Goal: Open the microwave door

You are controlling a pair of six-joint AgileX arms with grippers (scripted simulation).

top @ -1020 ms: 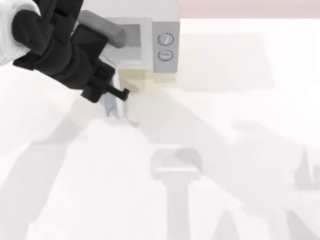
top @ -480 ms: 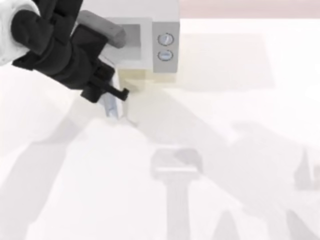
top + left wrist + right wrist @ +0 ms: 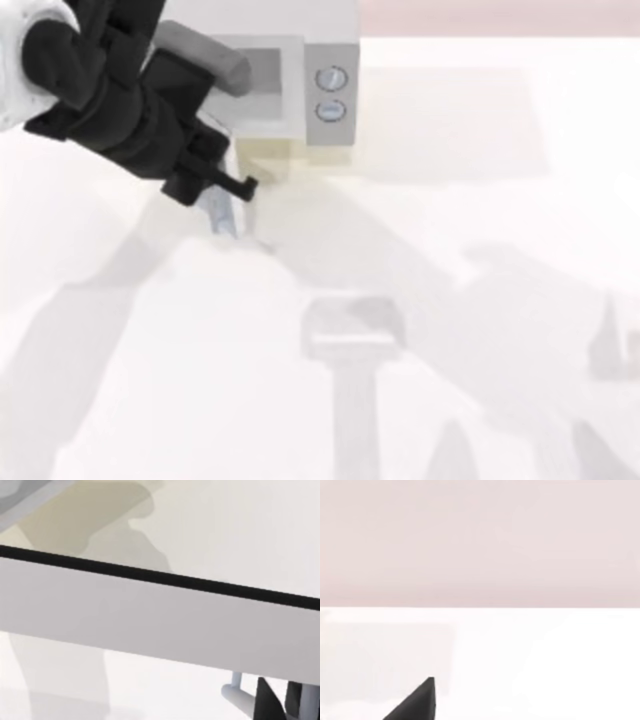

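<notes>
The light-grey microwave (image 3: 300, 60) stands at the table's back, left of centre, its cream interior (image 3: 262, 155) exposed. The microwave door (image 3: 217, 210) is swung out towards the front left and shows edge-on as a thin bluish sliver. My left gripper (image 3: 238, 186) is at the door's outer end, shut on its bar handle. In the left wrist view the door (image 3: 150, 620) fills the middle as a grey band, and the handle (image 3: 240, 698) runs between dark fingers (image 3: 267, 705). A dark sliver of my right gripper (image 3: 420, 702) shows only in its wrist view, over bare table.
Two round knobs (image 3: 331, 78) sit on the narrow panel on the microwave's right. My black left arm (image 3: 110, 100) crosses the top left corner and covers part of the oven's front. A pink wall (image 3: 480, 540) runs behind the table.
My left arm has crept very slightly to the left with the handle. The door stands about as it did.
</notes>
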